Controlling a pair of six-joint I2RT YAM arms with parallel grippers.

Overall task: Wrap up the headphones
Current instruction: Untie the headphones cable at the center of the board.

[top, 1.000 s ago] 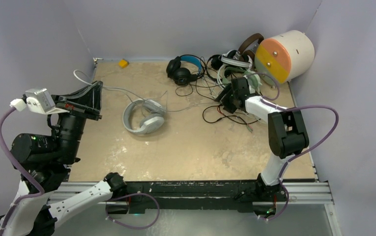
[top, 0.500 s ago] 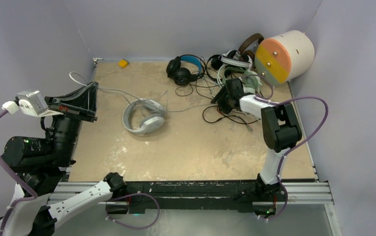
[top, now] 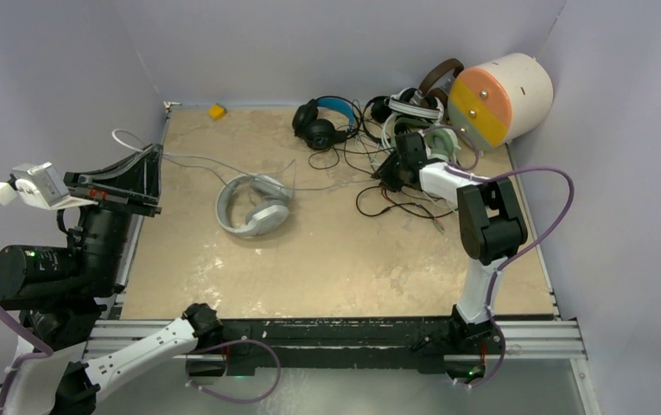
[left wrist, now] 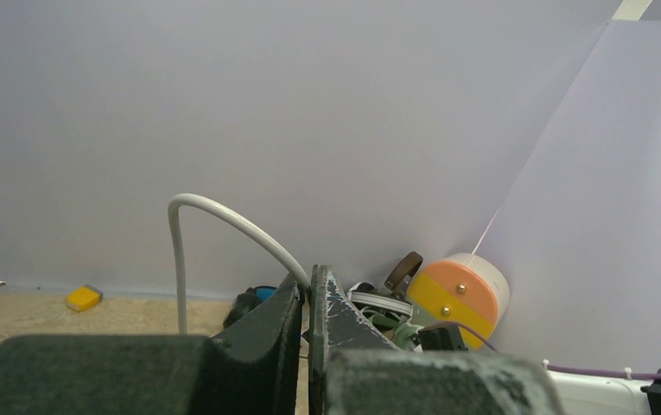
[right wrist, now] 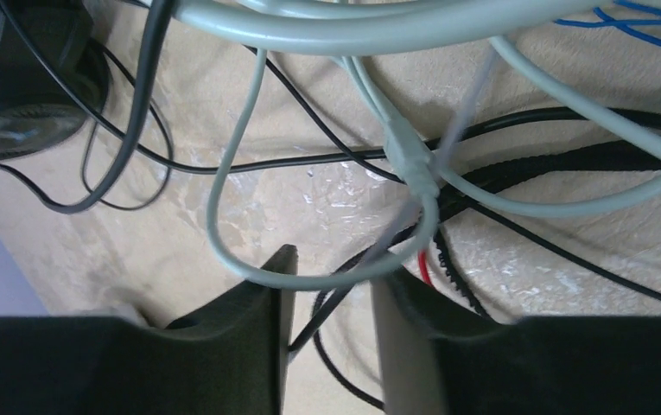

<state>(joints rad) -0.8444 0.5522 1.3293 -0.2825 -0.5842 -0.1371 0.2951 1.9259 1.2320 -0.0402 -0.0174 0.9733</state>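
The white-grey headset (top: 253,205) lies left of the table's middle. Its thin pale cable (top: 190,157) runs left to my left gripper (top: 155,156), which is shut on it at the left edge. In the left wrist view the cable (left wrist: 223,216) arches up out of the closed fingertips (left wrist: 311,281). The black headset with a blue headband (top: 322,121) lies at the back. Black-and-white (top: 413,108), mint-green (top: 441,140) and brown (top: 439,76) headsets are piled at the back right. My right gripper (top: 393,166) is open over their tangled cables; a mint cable loop (right wrist: 309,277) and a black cable cross its gap (right wrist: 331,272).
A big cream cylinder with an orange-and-yellow face (top: 499,97) leans in the back right corner, against the pile. A small yellow block (top: 216,111) sits at the back left. Loose black and red cables (top: 396,203) spread in front of the pile. Grey walls close in three sides.
My left arm has drawn back to the left with the pale cable, pulling its loop leftward. My right gripper has moved slightly left and down.
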